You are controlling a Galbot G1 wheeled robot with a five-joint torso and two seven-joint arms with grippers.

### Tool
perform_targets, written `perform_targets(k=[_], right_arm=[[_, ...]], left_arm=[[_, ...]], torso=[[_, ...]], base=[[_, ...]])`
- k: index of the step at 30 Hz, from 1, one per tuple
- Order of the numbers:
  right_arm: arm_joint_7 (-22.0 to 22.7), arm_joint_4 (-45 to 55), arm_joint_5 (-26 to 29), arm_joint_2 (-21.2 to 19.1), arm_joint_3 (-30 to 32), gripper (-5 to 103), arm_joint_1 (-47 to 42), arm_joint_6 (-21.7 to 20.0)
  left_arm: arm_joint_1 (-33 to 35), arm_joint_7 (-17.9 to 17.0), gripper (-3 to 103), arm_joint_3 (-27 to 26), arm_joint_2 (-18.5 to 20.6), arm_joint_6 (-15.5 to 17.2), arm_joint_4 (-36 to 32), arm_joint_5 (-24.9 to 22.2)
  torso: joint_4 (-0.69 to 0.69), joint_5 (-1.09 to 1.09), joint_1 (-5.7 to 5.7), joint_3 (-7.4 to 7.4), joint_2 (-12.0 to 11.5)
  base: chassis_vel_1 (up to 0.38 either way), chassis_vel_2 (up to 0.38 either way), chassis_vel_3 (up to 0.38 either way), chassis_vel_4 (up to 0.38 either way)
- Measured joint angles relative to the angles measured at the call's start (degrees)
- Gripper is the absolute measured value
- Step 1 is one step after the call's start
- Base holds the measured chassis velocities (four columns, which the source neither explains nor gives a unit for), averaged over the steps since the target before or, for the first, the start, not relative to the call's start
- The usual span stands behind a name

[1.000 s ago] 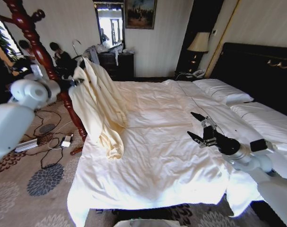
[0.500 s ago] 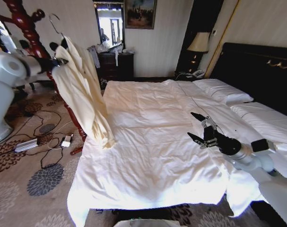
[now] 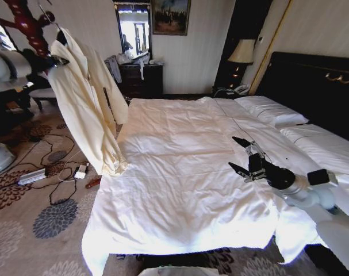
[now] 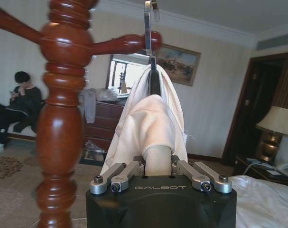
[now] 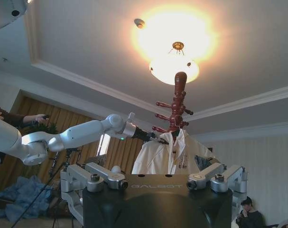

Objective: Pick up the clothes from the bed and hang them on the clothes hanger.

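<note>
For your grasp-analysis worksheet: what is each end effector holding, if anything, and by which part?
The left end effector holds the clothes, gripping fabric bunched at the shoulder of the clothes hanger. The right end effector is open, holding nothing, above the bed.

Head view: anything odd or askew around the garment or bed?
Mostly fine. The pale cream long-sleeved garment hangs unevenly from the slim black hanger in the left hand, its lowest fold resting on the edge of the white-duvet bed. The right hand hovers open over the duvet.
</note>
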Motion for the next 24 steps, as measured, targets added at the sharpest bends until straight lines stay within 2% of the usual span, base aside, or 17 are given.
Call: perform_targets(k=[16,24], right_arm=[[-0.7,-1.1,0.0,0.1,-0.4,100,0.4,0.4],[-1.1,-1.8,0.2,0.0,-0.5,100,0.5,0.6]], left_arm=[[-3.4,2.7,19,4.1,-2.3,0.3,7.5,0.9],[-0.5,3.0,19,2.1,-1.7,0.5,6.6,1.5]], torso=[[-0.01,0.0,0.0,0.01,0.0],[-0.01,0.0,0.0,0.0,0.0]], base=[[0.0,0.0,0.0,0.0],[0.0,0.0,0.0,0.0]])
